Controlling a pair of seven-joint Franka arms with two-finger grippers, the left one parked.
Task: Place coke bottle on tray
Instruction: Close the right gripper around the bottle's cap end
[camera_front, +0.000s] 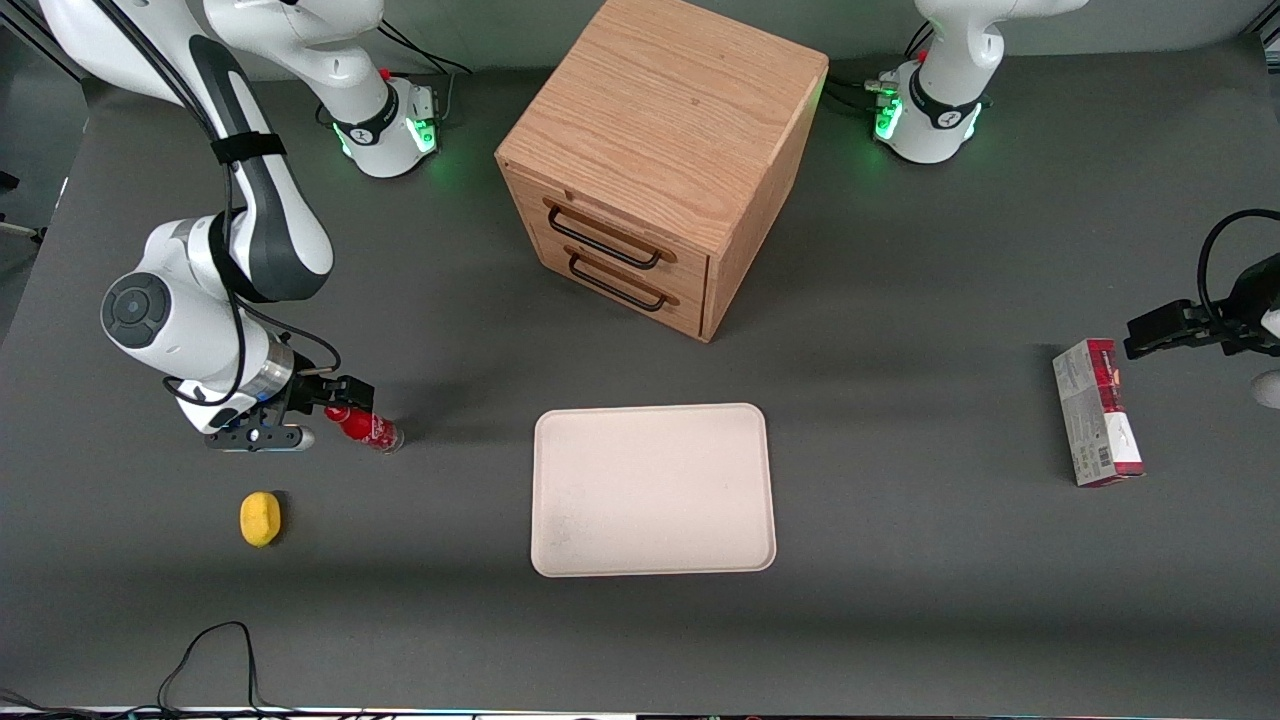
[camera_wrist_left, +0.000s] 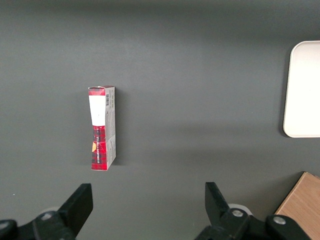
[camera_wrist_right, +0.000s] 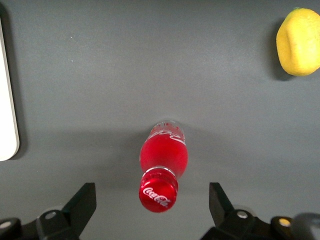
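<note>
While coke bottle (camera_wrist_right: 163, 160) stands upright, gripper (camera_wrist_right: 152, 202) hovers above, fingers (camera_wrist_right: 82, 202) spread apart.

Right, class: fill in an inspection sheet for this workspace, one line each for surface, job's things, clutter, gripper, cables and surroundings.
Surface: dark grey table, no spills seen.
Job's things: bottle upright on the table toward the working arm's end; tray flat, nothing on it, apart from the bottle.
Clutter: lemon nearer the front camera than the bottle; carton toward the parked arm's end; wooden drawer cabinet, both drawers shut.
Gripper: gripper open, a finger on each side of the bottle's cap, not touching.
Cables: black cable looped at the table edge nearest the front camera.
Surroundings: floor seen beyond the table edge.
</note>
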